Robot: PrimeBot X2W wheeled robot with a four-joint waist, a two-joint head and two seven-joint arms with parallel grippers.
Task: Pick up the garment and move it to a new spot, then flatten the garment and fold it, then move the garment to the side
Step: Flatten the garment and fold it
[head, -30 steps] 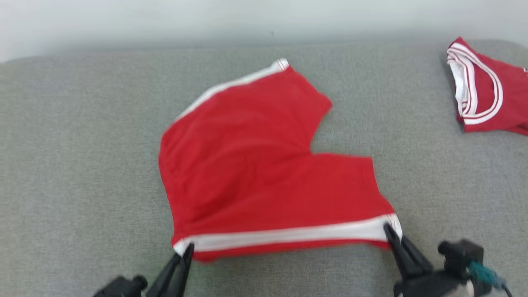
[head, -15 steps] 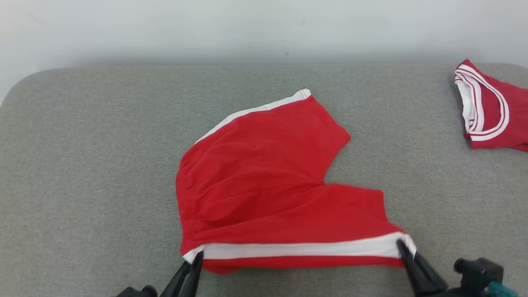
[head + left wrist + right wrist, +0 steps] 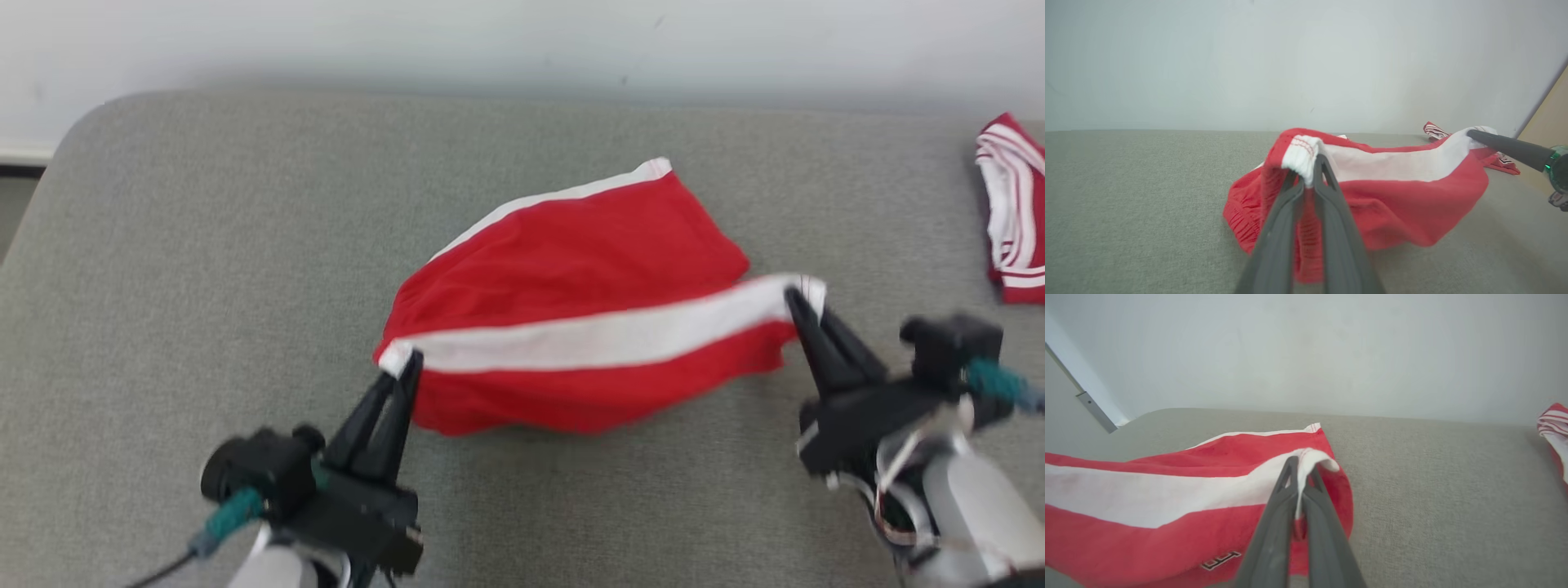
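A: what changed?
B: on the counter (image 3: 163, 245), garment (image 3: 588, 253) mid-surface: near striped edge, flat a second ago, now lifted and swung over the far leg, so fold is underway
A: claws?
B: left claw (image 3: 406, 363), right claw (image 3: 796, 298) both clenched on the white stripe (image 3: 604, 335) ends

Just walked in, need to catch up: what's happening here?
The robot is mid-fold on red shorts on a grey pad. Its left gripper and right gripper, jaws shut, each pinch one end of the white-striped side, held up above the rest. Another red garment lies far right.
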